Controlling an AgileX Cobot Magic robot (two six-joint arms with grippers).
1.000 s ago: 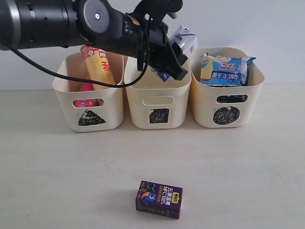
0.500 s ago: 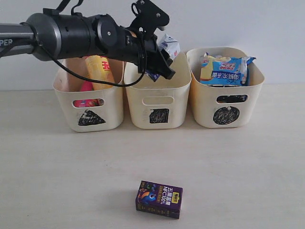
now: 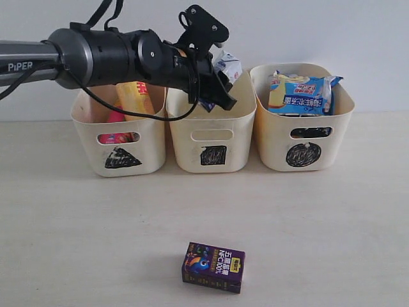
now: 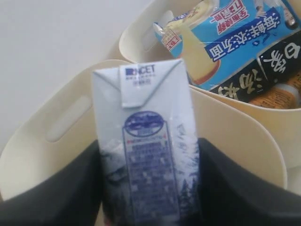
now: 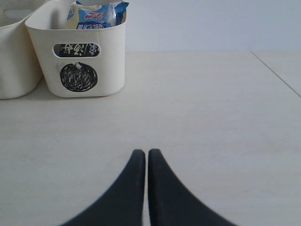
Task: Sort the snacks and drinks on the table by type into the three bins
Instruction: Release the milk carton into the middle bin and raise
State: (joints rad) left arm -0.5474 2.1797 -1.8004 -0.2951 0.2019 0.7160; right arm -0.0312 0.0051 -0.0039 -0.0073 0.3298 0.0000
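Observation:
My left gripper [image 3: 217, 86] is shut on the blue-and-white gabled carton [image 3: 225, 66] [image 4: 146, 141], holding it over the middle, square-marked bin [image 3: 211, 137] [image 4: 235, 132]. The triangle bin [image 3: 118, 134] at the left holds the yellow chip tube [image 3: 137, 97] and the pink tube [image 3: 115, 131]. In the circle bin [image 3: 303, 131] [image 5: 80, 52] lie the blue-white bag [image 3: 300, 93] [image 4: 225, 40] and a black bag [image 4: 277, 92] beneath it. The dark purple carton [image 3: 213, 267] lies on the table at the front. My right gripper [image 5: 142, 155] is shut and empty, low over the table.
A pale wall stands right behind the three bins. The black left arm [image 3: 108, 54] reaches in from the left above the triangle bin. The wooden table [image 3: 332, 230] stretches between the bins and the purple carton.
My left arm has drawn back to the left and lowered, bringing the blue-and-white carton from the middle bin's right rim down over its opening. The right gripper shows only now.

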